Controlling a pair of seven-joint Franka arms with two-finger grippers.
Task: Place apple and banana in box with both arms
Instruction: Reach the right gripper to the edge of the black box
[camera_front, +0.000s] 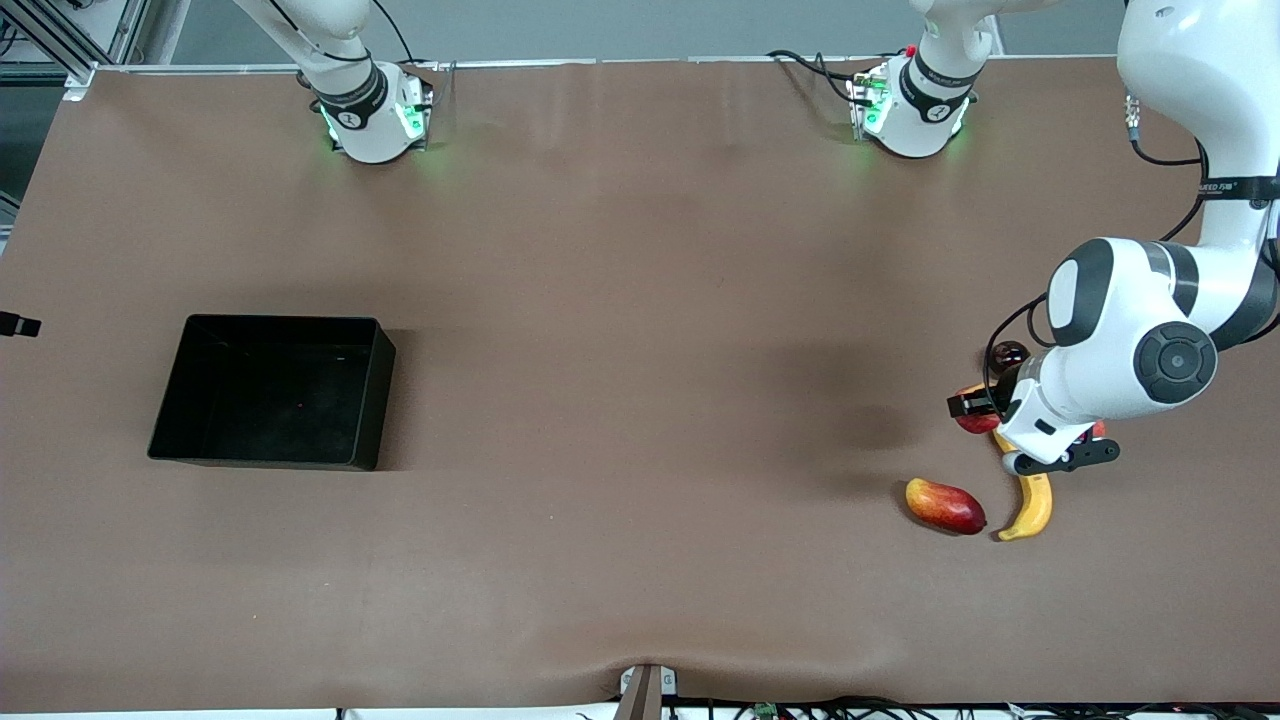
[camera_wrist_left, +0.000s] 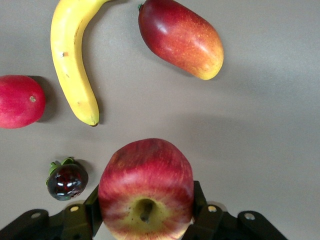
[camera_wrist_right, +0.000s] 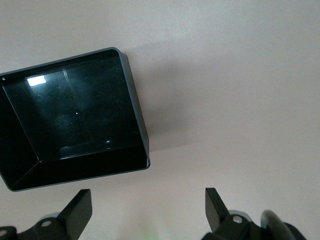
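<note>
Lowest on the table, nearest the front camera, lie the banana (camera_front: 1033, 505) and a long red-yellow mango (camera_front: 944, 505), just beside each other at the left arm's end. The banana's upper part runs under the left arm's wrist.

Over the fruit cluster hangs the left gripper (camera_wrist_left: 145, 212), its fingers (camera_wrist_left: 93, 207) pinching the apple (camera_wrist_left: 146, 189) from both sides, stem dimple facing the wrist camera. The apple has left the table. In the left wrist view a smooth red fruit (camera_wrist_left: 20, 101) lies beside the banana (camera_wrist_left: 72, 60), a small dark glossy fruit with a green cap (camera_wrist_left: 66, 180) sits near the apple, and the mango (camera_wrist_left: 181, 37) lies apart from both.

Toward the right arm's end, well apart from all the fruit, stands the black box (camera_front: 190, 360); nothing lies in it, only glints on its glossy floor. The right gripper (camera_wrist_right: 148, 210) hangs above the table just beside the box (camera_wrist_right: 135, 107), its fingers (camera_wrist_right: 79, 210) spread wide with nothing between them; that arm is moving.
</note>
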